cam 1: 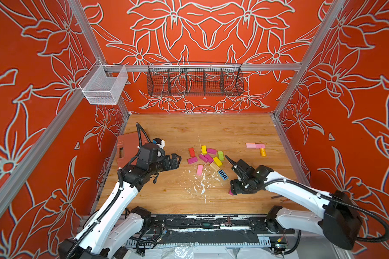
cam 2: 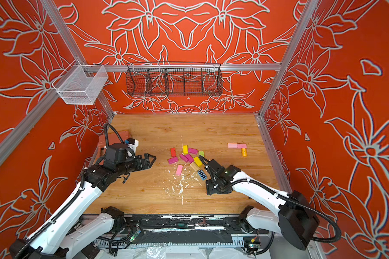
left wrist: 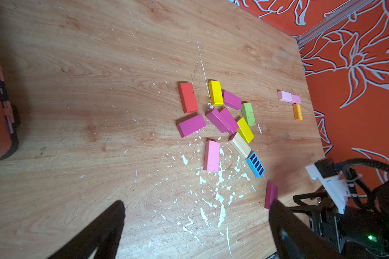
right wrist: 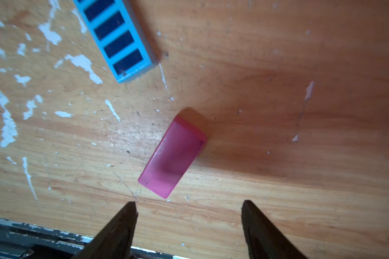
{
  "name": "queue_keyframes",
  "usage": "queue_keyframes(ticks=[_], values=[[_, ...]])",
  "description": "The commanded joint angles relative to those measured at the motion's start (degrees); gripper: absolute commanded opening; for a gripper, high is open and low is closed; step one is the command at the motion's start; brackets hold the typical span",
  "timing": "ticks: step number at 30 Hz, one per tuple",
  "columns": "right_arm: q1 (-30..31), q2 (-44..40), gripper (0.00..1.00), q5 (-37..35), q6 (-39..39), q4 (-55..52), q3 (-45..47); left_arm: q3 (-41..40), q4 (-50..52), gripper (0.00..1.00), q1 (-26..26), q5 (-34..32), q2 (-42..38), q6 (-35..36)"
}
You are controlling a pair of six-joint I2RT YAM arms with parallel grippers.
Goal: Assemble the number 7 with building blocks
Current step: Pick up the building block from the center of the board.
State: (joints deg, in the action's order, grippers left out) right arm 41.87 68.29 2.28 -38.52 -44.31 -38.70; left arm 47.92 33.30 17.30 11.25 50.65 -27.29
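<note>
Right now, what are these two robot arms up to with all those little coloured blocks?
The two arms are laying out a figure from building blocks, most lying in a loose pile mid-table. The number 7 is only begun: two light pink blocks end to end and an orange block down from their right end. The right gripper hangs open at a lone magenta block, not gripping it. The left gripper is open and empty near the pile.
</note>
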Motion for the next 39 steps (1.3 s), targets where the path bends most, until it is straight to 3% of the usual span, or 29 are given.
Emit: queue_keyframes(ticks=[1, 12, 19, 26, 31, 39], values=[[1.24, 1.15, 0.76, -0.26, -5.85, 5.22, 0.9, -0.48, -1.22, 0.97, -0.25, 0.44, 0.53, -0.78], [2.23, 7.35, 0.7, -2.44, -8.11, 10.56, 1.48, -0.32, -1.23, 0.97, -0.96, 1.12, 1.25, -1.05], [2.44, 11.69, 0.45, -5.65, -5.16, 7.39, -1.28, -0.67, -1.28, 0.97, -1.22, 0.55, 0.59, -1.08], [1.87, 16.32, 0.32, -10.55, 1.84, 2.29, -7.24, -0.63, -1.26, 0.97, -1.39, 0.25, 0.28, -1.09], [-4.34, 17.45, 0.31, -12.23, 9.54, -0.22, -11.47, -0.55, -0.96, 0.97, -1.45, -0.25, -0.29, -1.0], [-20.82, 18.8, 0.32, -10.26, 23.06, 2.98, -15.01, -0.4, -0.75, 0.97, -1.35, -0.61, -0.49, -0.87]])
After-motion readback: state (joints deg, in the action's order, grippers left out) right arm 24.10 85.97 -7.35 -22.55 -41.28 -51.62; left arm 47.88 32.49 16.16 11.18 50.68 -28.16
